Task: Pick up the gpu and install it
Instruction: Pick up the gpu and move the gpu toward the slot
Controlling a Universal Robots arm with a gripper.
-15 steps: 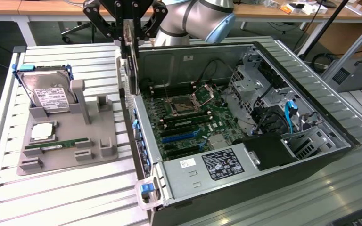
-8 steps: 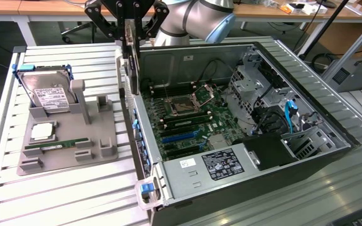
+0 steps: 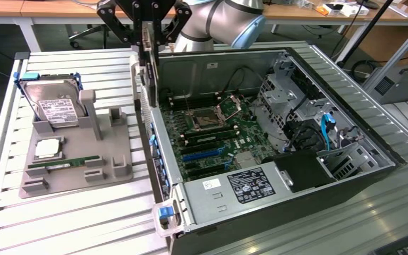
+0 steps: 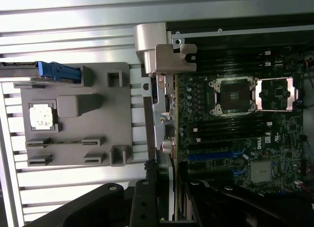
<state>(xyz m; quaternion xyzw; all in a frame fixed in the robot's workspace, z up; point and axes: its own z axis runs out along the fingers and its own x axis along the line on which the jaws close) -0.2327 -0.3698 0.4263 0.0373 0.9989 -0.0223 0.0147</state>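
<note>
Gpu (image 3: 147, 64) gripped upright in the partly closed end effector (image 3: 147, 37), hanging below it, open computer case (image 3: 204, 66) underneath, grey parts holder (image 3: 112, 154) beside on the tabletop (image 3: 69, 212)

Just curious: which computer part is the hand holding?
The gpu, upright in the hand; hard drive, chip and RAM stick sit on the grey stand.

Gripper (image 4: 167, 180) clamping gpu (image 4: 166, 195) edge-on, just beside motherboard (image 4: 230, 138); grey holder tray (image 4: 98, 124) beyond gpu, away from motherboard.
</note>
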